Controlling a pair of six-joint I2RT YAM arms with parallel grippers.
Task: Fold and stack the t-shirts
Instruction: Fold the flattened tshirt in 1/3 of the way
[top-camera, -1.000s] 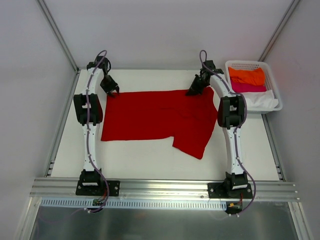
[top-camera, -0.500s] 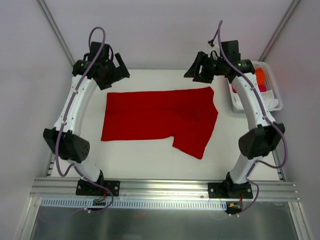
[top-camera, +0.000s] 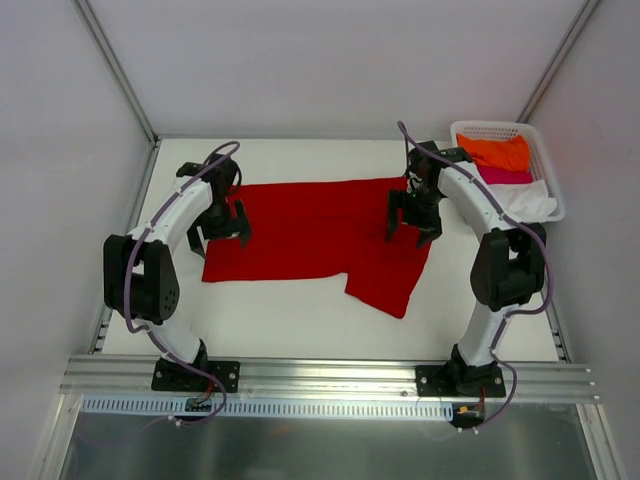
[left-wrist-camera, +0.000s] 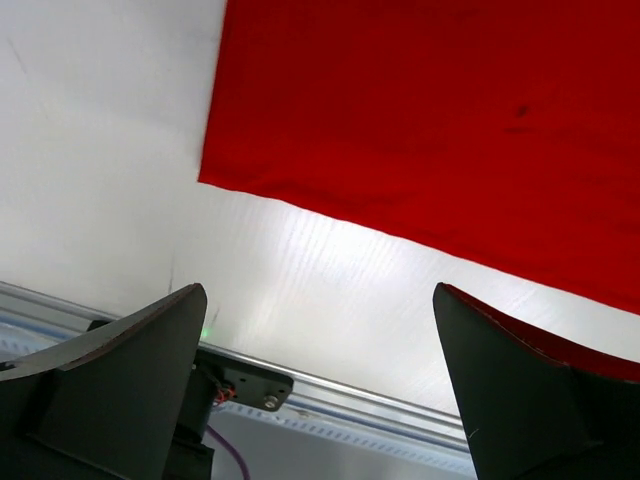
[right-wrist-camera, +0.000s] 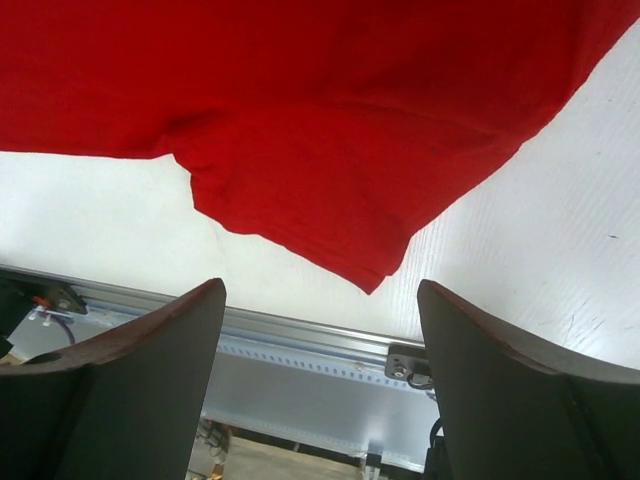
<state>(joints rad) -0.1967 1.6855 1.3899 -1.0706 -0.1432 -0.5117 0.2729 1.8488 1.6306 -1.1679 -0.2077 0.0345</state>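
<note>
Deep red short-sleeved cloth t-shirt lies flat mid-counter, nearer the far edge, w/ one sleeve pointing at the near edge. The orange, pink and white shirts sit in the white plastic lattice basket at the far right corner. Left gripper hangs over the red shirt's left end and right gripper over its right end, both jaws spread wide, holding nothing. I'd drop each onto the cloth's near edge, pinch firmly, and lift both together so the fold doesn't skew.
</note>
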